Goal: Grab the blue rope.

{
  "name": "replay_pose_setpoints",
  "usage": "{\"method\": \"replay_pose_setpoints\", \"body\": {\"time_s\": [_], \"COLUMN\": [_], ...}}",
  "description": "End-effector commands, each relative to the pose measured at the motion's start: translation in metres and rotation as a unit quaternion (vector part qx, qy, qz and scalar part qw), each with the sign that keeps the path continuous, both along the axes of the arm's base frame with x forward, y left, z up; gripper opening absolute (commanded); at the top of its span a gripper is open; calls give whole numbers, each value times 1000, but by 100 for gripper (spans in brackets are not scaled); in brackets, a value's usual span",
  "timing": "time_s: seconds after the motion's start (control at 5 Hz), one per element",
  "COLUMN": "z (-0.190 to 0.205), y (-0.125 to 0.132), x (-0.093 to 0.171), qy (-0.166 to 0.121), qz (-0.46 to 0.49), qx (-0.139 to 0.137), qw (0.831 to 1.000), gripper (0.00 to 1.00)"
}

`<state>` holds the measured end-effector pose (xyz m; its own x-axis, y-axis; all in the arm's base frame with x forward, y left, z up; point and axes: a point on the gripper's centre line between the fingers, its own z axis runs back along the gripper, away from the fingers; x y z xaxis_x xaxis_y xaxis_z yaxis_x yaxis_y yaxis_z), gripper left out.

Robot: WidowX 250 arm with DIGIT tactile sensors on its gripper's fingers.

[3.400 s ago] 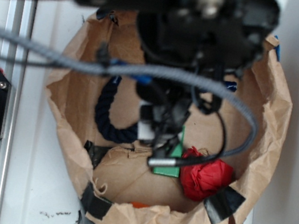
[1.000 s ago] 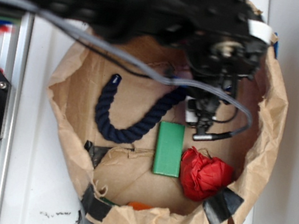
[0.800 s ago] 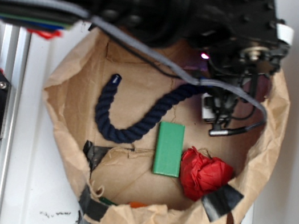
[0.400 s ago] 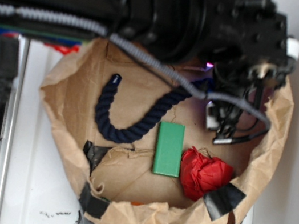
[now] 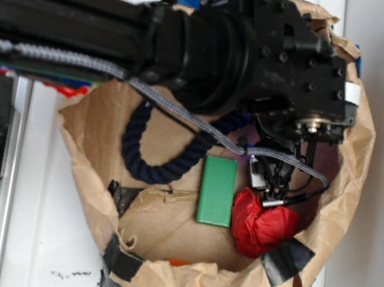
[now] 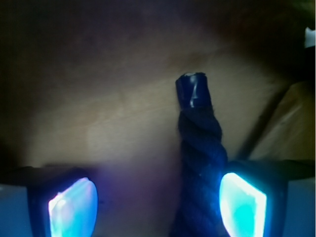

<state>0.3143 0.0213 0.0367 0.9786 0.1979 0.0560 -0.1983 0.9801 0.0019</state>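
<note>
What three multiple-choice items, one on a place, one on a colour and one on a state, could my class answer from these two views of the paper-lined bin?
1. Where does the green block lie?
A. between the blue rope and the red cloth bundle
B. outside the paper-lined bin
C. on top of the rope

2. What colour is the bundle beside the block?
A. yellow
B. red
C. white

3. How does the gripper stand in the wrist view?
A. shut flat with nothing between the pads
B. open, with the rope's end between its pads
C. holding the green block

Answers:
1 A, since the exterior view shows the block with the rope on one side and the bundle on the other.
2 B, plainly red.
3 B, as the two lit pads stand apart with the rope running up between them.
</note>
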Motion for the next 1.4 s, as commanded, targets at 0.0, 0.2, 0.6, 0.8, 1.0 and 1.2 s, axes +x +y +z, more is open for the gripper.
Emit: {"method": "replay_pose_setpoints", "body": {"time_s": [0.0, 0.2, 0.6, 0.8, 1.0, 1.2], "z": [9, 5, -8, -18, -20, -21], "y": [-6, -19, -34, -30, -34, -38], "x": [-3, -16, -31, -31, -35, -38], "qy": [-18, -12, 3, 17, 21, 22], "qz": [23, 23, 27, 29, 26, 25], "qx": [6, 8, 25, 22, 17, 15], "qw": [1000, 1000, 999, 999, 999, 999], "gripper": [100, 100, 100, 100, 0, 0]}}
